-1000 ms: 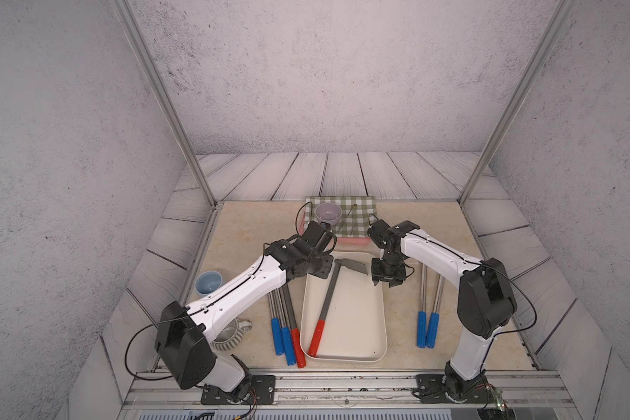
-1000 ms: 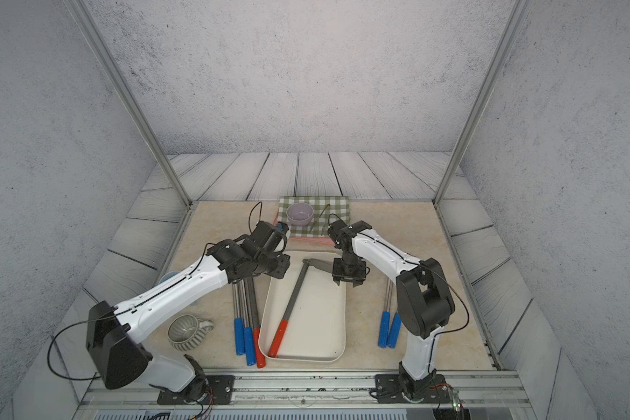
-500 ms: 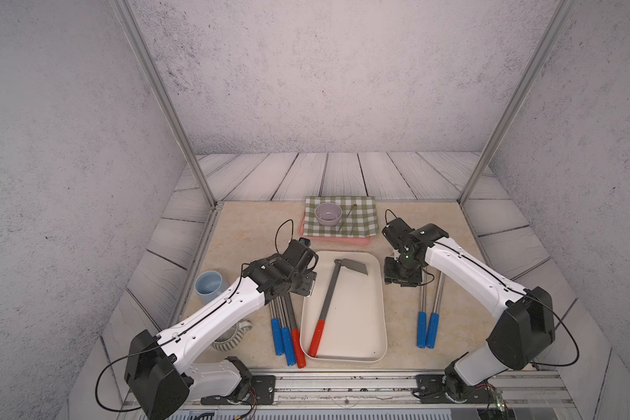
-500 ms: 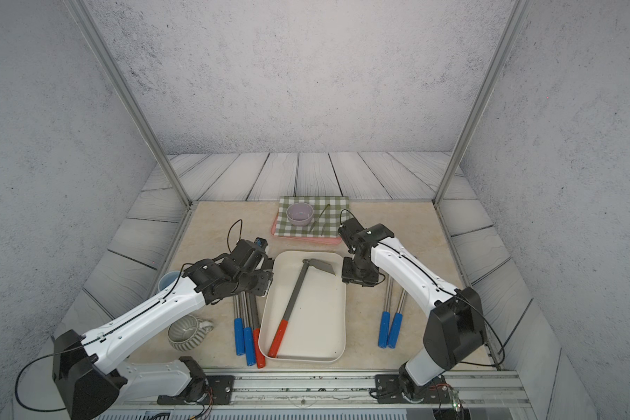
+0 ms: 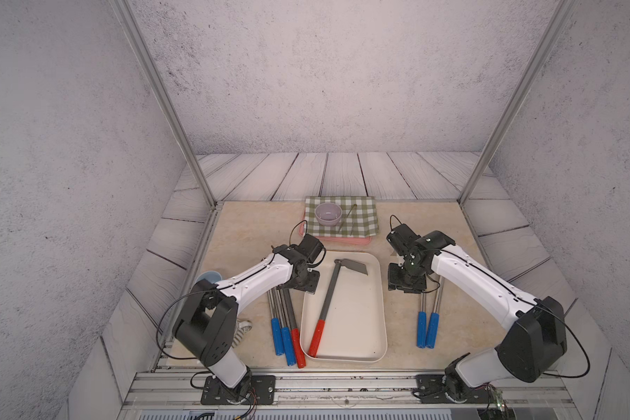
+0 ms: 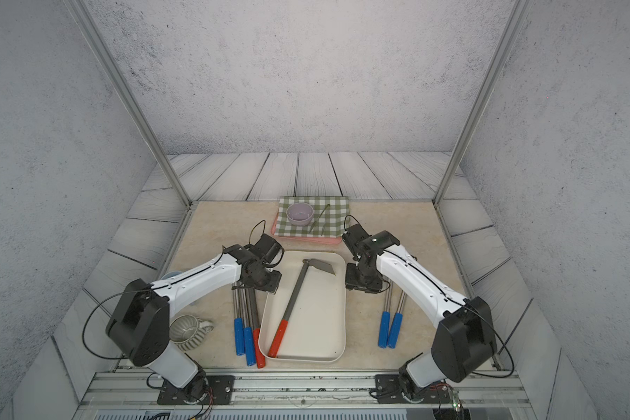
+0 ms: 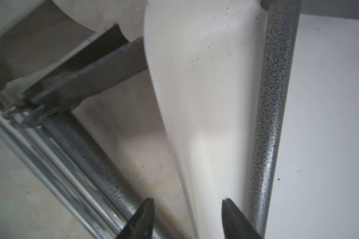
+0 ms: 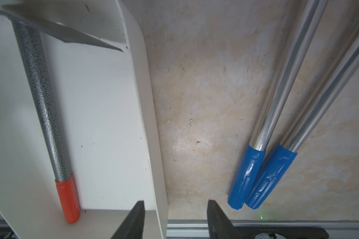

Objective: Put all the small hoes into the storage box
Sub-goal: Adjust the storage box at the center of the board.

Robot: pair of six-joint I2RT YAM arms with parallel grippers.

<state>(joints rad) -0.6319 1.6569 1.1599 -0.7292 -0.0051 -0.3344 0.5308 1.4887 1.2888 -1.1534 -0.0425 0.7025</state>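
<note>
- A blue cup (image 5: 208, 276) stands at the counter's (image 5: 255, 225) left edge, partly hidden by the left arm. A ribbed mug (image 6: 188, 332) sits nearer, beside that arm's base.
- The left pincer (image 7: 187, 219) hangs over the far ends of three tools (image 5: 288, 342), just beside the box's (image 5: 353, 320) left wall. Its fingers (image 7: 147, 215) stand moderately apart and hold nothing. The wrist view shows the box wall between them.
- The three tools lie side by side, just left of the box. Two have blue grips and one has a red grip, all pointing near.
- The box sits mid-counter. The hoe (image 5: 328, 298) lies inside it on a slant, its blade at the far right and its red grip in the near left corner.
- Beyond the box is a pink tray (image 5: 335, 240) under a checked cloth (image 5: 357, 214), which carries a bowl (image 5: 328, 213).
- The right pincer (image 8: 175, 217) hangs just right of the box's far right corner. Its jaws are half spread and empty, with the box rim and bare counter between them.
- Two blue-gripped tools (image 5: 421, 329) lie side by side right of the box. Their far ends are under the right pincer.
</note>
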